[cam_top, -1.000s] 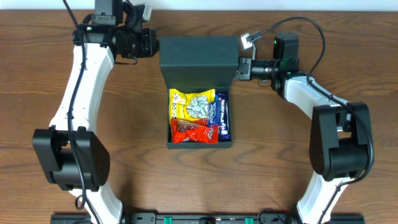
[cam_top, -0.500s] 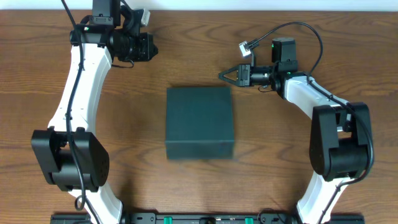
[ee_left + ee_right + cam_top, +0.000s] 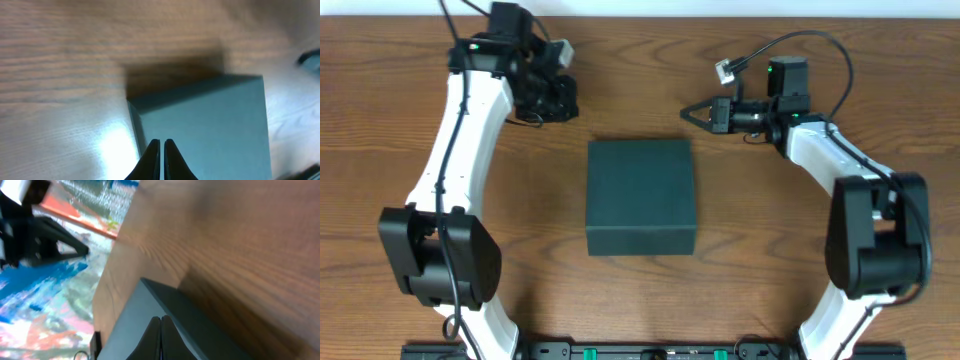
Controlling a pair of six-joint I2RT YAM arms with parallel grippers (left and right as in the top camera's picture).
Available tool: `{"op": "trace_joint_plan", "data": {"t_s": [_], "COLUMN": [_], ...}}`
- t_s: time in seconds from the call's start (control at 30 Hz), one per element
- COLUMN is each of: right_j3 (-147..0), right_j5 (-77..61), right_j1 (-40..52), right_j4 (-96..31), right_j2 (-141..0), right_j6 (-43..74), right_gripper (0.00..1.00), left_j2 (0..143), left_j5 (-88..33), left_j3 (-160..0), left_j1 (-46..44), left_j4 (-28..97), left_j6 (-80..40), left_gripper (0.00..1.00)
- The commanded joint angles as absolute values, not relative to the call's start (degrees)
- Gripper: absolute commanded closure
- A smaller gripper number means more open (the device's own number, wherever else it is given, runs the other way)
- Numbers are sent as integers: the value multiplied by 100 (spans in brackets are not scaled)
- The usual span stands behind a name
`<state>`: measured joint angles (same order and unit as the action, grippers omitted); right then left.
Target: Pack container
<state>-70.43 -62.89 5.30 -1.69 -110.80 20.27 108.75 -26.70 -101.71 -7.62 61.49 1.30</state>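
Your container [image 3: 640, 195] has gone from lid up with snacks showing to shut, and both arms have drawn back. It sits mid-tabletop [image 3: 520, 280] between them. The left fingers [image 3: 151, 162] and right fingers [image 3: 152, 337] are pressed together, empty. Packing looks finished.

No text, label, brand, number or sign can be read in any of the views. Nothing legible is carried by the closed lid of the container [image 3: 640, 195], which is shown as a plain dark surface.
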Motion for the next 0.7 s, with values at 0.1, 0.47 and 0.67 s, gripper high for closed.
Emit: {"op": "trace_joint_plan", "data": {"t_s": [0.1, 0.47, 0.67], "right_j3": [-7098, -7096, -6698], "right_j5": [-5352, -3444, -2687], "right_j1": [377, 456, 1020], "right_j4": [-1229, -4064, -4952], "right_j2": [-9977, -7782, -6866], "right_j6": [1387, 891, 974], "right_gripper": [98, 99, 99], "left_j2": [10711, 10711, 10711], "left_j5": [-2508, -3229, -3715], "left_j3": [-10287, -9039, -8217], "left_j1": [-1251, -1581, -1793], "left_j4": [6517, 6372, 6025], "left_j6": [731, 1490, 1675], "left_gripper": [94, 94, 94]}}
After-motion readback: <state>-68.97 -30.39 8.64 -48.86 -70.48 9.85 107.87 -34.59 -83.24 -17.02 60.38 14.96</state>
